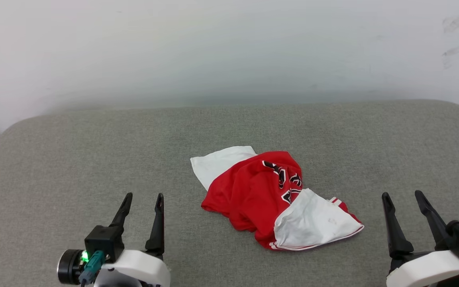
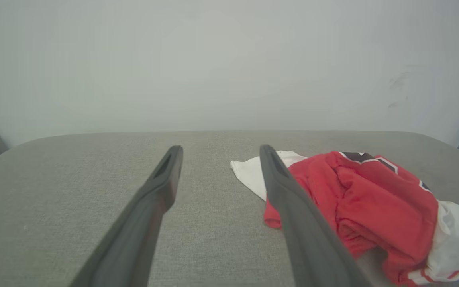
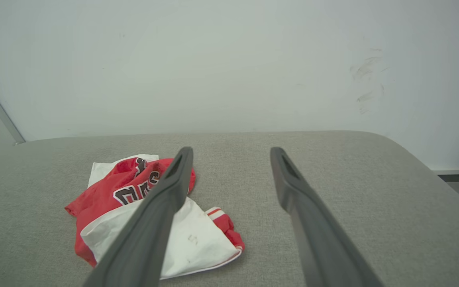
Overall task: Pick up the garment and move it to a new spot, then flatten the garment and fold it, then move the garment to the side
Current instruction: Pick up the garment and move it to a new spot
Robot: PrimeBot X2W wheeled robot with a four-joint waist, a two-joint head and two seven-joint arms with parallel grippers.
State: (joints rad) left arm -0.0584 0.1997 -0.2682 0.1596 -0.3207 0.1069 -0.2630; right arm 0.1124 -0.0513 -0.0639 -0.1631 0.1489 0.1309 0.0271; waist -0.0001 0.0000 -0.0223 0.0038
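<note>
The garment (image 1: 261, 195) lies crumpled in a heap near the middle of the grey padded surface, red with white sleeves and black letters partly showing. It also appears at the right of the left wrist view as the garment (image 2: 373, 199) and at the lower left of the right wrist view as the garment (image 3: 134, 195). My left gripper (image 1: 142, 196) stands open to the garment's left, nothing between its fingers. My right gripper (image 1: 403, 194) stands open to its right, also empty. Neither touches the cloth.
The grey fabric-covered surface (image 1: 94, 159) has rounded far corners and ends at a pale wall (image 1: 229, 48). Bare fabric lies on both sides of the heap and behind it.
</note>
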